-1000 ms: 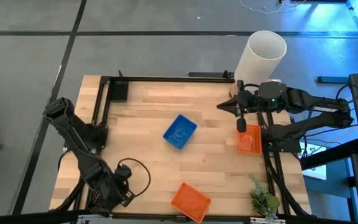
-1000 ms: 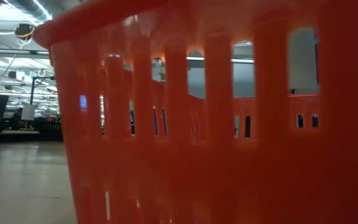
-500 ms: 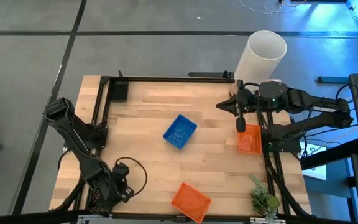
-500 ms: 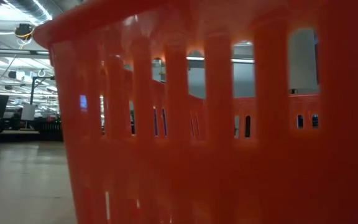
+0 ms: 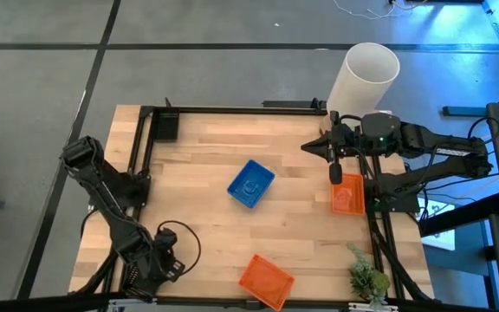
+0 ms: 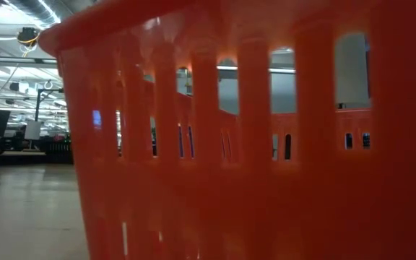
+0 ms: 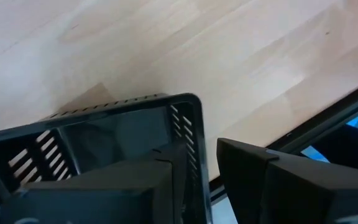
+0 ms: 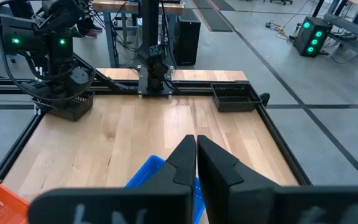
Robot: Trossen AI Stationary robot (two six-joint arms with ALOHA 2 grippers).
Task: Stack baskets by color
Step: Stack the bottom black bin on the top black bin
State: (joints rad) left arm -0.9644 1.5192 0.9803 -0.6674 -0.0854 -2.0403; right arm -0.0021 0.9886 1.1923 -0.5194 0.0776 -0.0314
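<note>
A black basket (image 7: 104,134) rests at the table's near left corner. My left gripper (image 7: 199,154) stands open over it, pointing steeply down, one finger inside its end wall and one outside. In the high view this gripper (image 5: 158,263) hides part of the basket. A second black basket (image 5: 166,126) sits at the far left corner. The blue basket (image 5: 251,183) lies mid-table. One orange basket (image 5: 347,193) is at the right edge, another orange basket (image 5: 265,280) at the near edge. My right gripper (image 8: 196,149) hangs shut, high over the far right. My left gripper stands astride the black basket's end wall (image 7: 194,134) from above, one finger in the hollow and one outside. A gap shows between the wall and the outer finger (image 7: 253,174). Whether the inner finger touches the wall I cannot tell.
A tall white cylinder (image 5: 366,74) stands beyond the far right corner, and a small green plant (image 5: 366,277) at the near right. Black frame rails (image 5: 232,110) run along the table's edges. The near orange basket (image 6: 266,144) fills the low view.
My left gripper has come down at the near left corner and shifted slightly toward the table's left edge, its cable loop following. The baskets and my right arm have kept still.
</note>
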